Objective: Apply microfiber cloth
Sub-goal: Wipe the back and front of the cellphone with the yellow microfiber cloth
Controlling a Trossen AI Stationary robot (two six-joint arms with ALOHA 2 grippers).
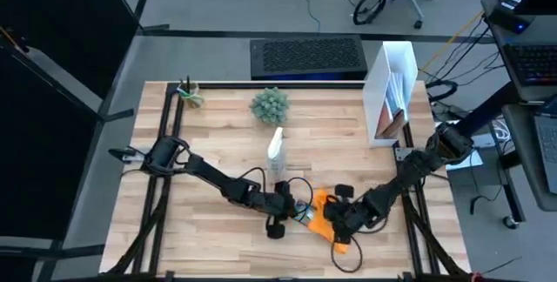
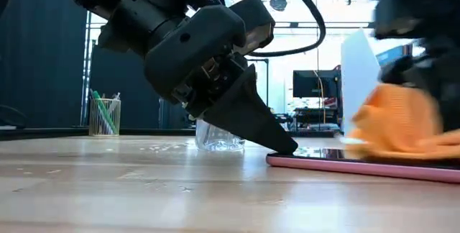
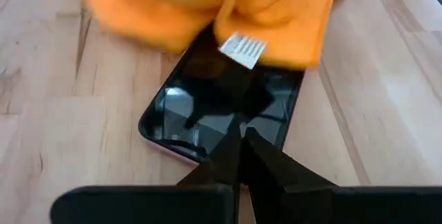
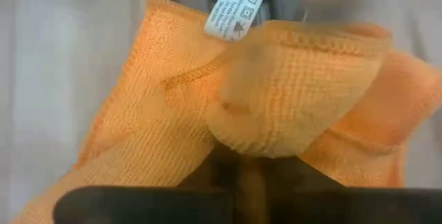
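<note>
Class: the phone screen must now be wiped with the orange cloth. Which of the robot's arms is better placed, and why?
Probably the right: its gripper holds the microfiber cloth bunched over the phone. The left gripper, fingers shut, presses the phone's other end.

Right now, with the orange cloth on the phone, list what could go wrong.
1. The left end effector, shut, pins only one end of the flat dark phone; wiping could pivot it.
2. The bright orange microfiber cloth is bunched in the right end effector, so it may skip part of the screen.
</note>
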